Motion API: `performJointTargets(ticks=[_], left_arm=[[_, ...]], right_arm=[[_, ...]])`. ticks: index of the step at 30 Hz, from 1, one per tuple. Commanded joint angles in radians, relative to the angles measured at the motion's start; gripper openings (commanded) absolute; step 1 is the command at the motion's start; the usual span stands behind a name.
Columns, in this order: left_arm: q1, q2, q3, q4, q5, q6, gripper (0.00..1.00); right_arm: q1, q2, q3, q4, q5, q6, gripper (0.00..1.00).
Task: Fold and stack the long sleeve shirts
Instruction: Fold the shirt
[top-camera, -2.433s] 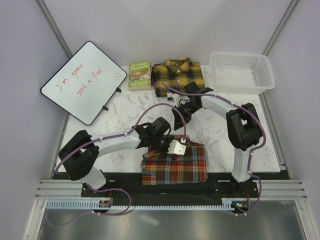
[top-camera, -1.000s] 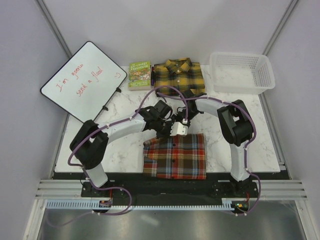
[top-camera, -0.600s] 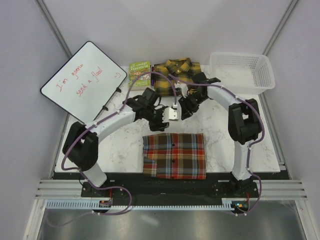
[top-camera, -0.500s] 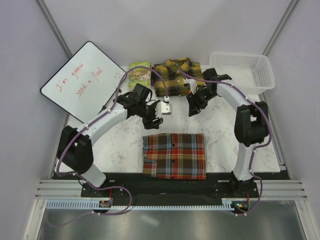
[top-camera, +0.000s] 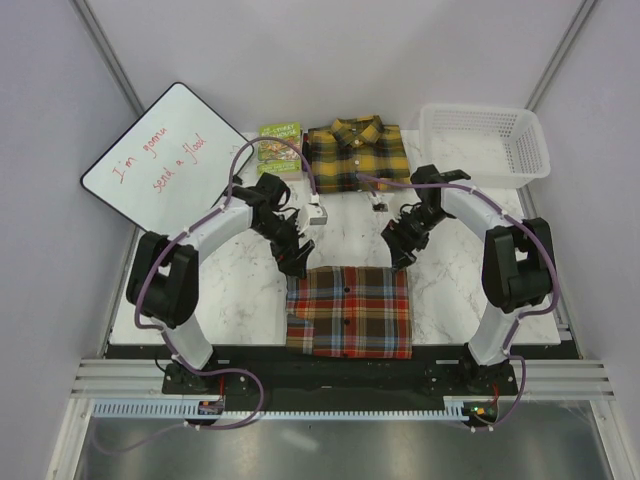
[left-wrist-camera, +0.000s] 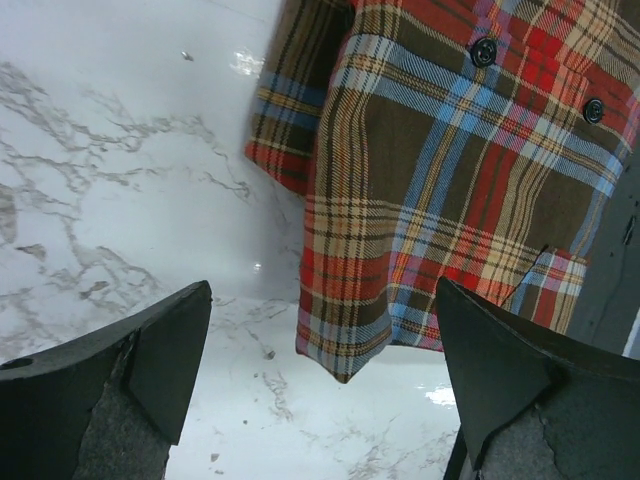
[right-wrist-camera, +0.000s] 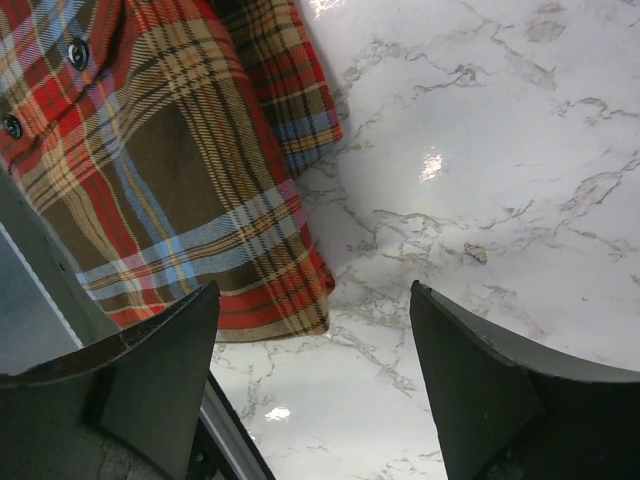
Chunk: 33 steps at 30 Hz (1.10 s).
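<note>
Top view: the left gripper (top-camera: 297, 264) and right gripper (top-camera: 398, 260) hang over the far corners of the folded red-brown shirt (top-camera: 350, 312), with the yellow-and-black shirt (top-camera: 355, 155) well beyond both.

Left wrist view: the fingers (left-wrist-camera: 150, 370) are spread and empty (a shirt corner shows just beyond them).

Right wrist view: the jaws are likewise spread and empty, with the shirt's other corner just beyond.

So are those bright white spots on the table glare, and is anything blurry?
Yes, glare: in the left wrist view, small bright reflections sit on the glossy table beside the red shirt, whose weave stays sharp; in the right wrist view, similar spots shine on the marble; the top view is evenly lit, with only faint shadows.
</note>
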Motion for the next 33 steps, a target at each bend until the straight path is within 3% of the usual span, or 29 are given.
performJointTargets(ticks=[1,5,8,10,11,12,14,15,16,17,18,19,21,25,33], left_arm=[[0.005,0.050,-0.012,-0.051,0.052,-0.029,0.98],[0.008,0.061,-0.034,-0.063,0.065,-0.024,0.98],[0.008,0.079,-0.049,-0.063,0.073,-0.021,0.92],[0.008,0.087,-0.049,-0.065,0.085,-0.030,0.83],[0.008,0.089,-0.048,-0.065,0.093,-0.035,0.79],[0.008,0.089,-0.045,-0.065,0.101,-0.039,0.69],[0.008,0.084,-0.038,-0.074,0.107,-0.050,0.56],[0.009,0.075,-0.022,-0.085,0.119,-0.050,0.40],[0.012,0.069,-0.014,-0.106,0.130,-0.058,0.33],[0.016,0.064,-0.003,-0.120,0.145,-0.056,0.28],[0.020,0.058,0.023,-0.131,0.170,-0.061,0.25],[0.022,0.056,0.034,-0.154,0.183,-0.070,0.11],[0.025,0.056,0.058,-0.158,0.199,-0.079,0.03],[0.031,0.145,0.090,-0.145,0.155,-0.082,0.02],[0.132,0.329,0.192,-0.102,0.066,-0.108,0.02]], right_arm=[[-0.002,0.039,-0.003,0.023,0.002,-0.054,0.83],[-0.002,0.022,-0.016,-0.052,-0.055,-0.096,0.79],[0.011,-0.004,-0.048,-0.074,-0.072,-0.111,0.74],[0.015,-0.016,-0.065,-0.074,-0.070,-0.116,0.65],[0.015,-0.019,-0.076,-0.074,-0.069,-0.118,0.60],[0.015,-0.030,-0.079,-0.075,-0.064,-0.118,0.46],[0.015,-0.045,-0.075,-0.085,-0.055,-0.118,0.31],[0.015,-0.065,-0.069,-0.091,-0.051,-0.114,0.12],[0.016,-0.079,-0.055,-0.103,-0.032,-0.108,0.03],[0.015,-0.093,-0.047,-0.111,-0.023,-0.105,0.00],[0.013,-0.120,-0.040,-0.120,-0.012,-0.105,0.00],[0.011,-0.136,-0.035,-0.127,0.006,-0.102,0.00],[0.007,-0.170,-0.035,-0.132,0.034,-0.099,0.00],[-0.016,-0.150,-0.059,-0.109,0.100,-0.105,0.00],[-0.027,0.028,-0.036,0.133,0.204,0.017,0.00]])
